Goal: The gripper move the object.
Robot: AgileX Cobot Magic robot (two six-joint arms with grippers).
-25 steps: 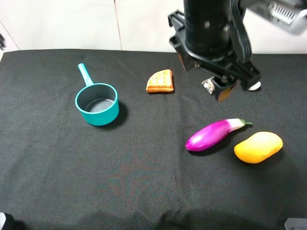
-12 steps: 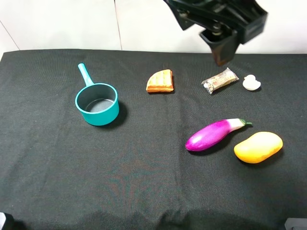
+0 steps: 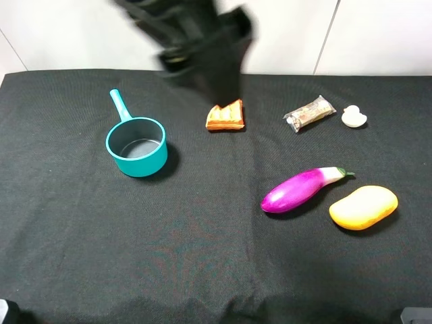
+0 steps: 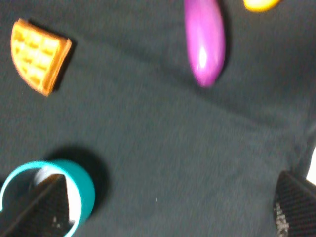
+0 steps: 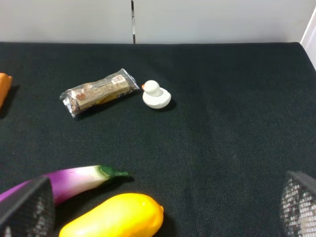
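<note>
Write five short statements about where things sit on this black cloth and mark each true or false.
1. The eggplant lies beside the mango. True.
2. The eggplant sits inside the teal pot. False: it lies on the cloth, far from the pot.
3. The white duck stands near the wrapped snack bar. True.
4. A hand grips the eggplant. False: nothing touches it.
5. The waffle piece rests on top of the mango. False: it lies apart, farther back on the cloth.
</note>
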